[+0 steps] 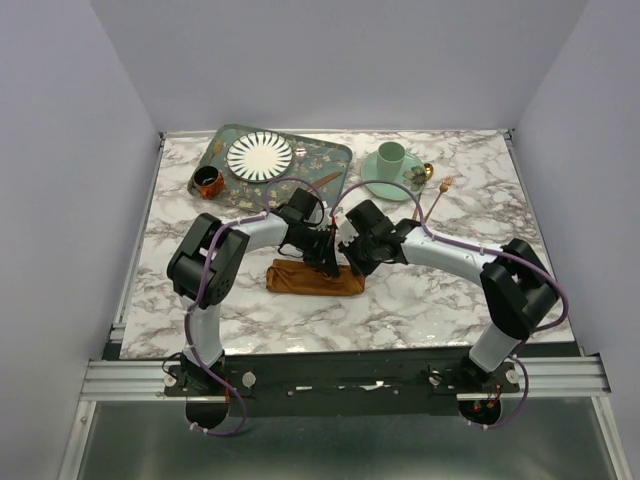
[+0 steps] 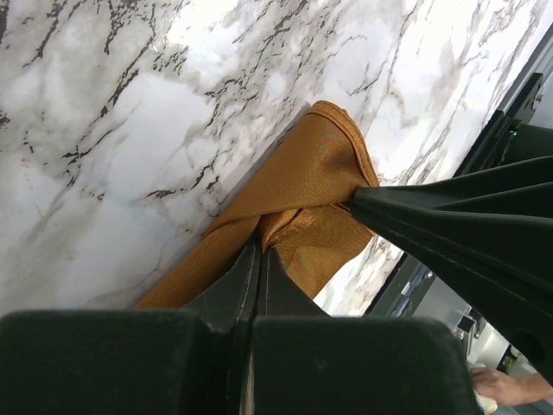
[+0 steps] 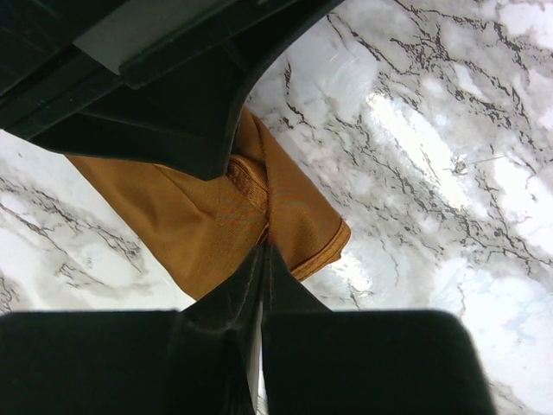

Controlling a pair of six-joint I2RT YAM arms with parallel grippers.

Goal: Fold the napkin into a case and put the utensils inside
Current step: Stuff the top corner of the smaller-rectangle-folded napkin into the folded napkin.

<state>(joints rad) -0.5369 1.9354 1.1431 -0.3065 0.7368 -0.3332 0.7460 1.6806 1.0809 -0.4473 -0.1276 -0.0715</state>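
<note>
Your left gripper [image 2: 259, 252] has its jaws pressed together on a pinch of the napkin [image 2: 315, 169]. Just beside it, the right gripper [image 3: 263, 251] is closed on another fold. Both arms reach inward, elbows out, wrists tipped down, fingertips almost meeting. Under the jaws the rust-orange napkin lies as a long, narrow folded strip on the marble table [image 1: 430, 290]. Well beyond the right jaws lie the fork [image 1: 443, 186] and spoon [image 1: 428, 172].

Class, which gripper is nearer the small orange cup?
Left. The left gripper pinches the napkin on the side toward the small orange cup; the right gripper pinches it just beyond, farther away.
</note>
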